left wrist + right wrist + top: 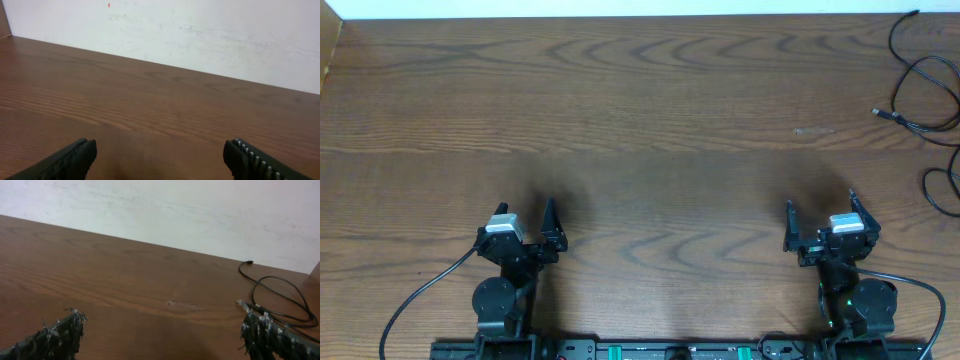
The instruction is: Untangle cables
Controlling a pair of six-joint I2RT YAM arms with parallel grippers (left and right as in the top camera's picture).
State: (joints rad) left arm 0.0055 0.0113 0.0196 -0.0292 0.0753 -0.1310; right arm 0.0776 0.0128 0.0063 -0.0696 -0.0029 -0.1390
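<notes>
Your black cables (912, 124) lie looped near the table's (640, 120) far right edge, at one o'clock from your right gripper (820, 209), well apart. It and your left gripper (526, 212) both gape wide, holding nothing.

Cut off at the right edge of the overhead view: thin black flexible cables (924, 62), loops running out of frame, so count and crossings unclear. Small plug end (880, 113) too tiny to tell its type. From the right wrist, partly hidden behind a ragged black finger (265, 335) of the right end effector (160, 325). Clipped by the bottom edge in both wrist views: that end effector, likewise the left end effector (160, 152). Brown wooden counter (640, 120) cropped at the right overhead.
</notes>
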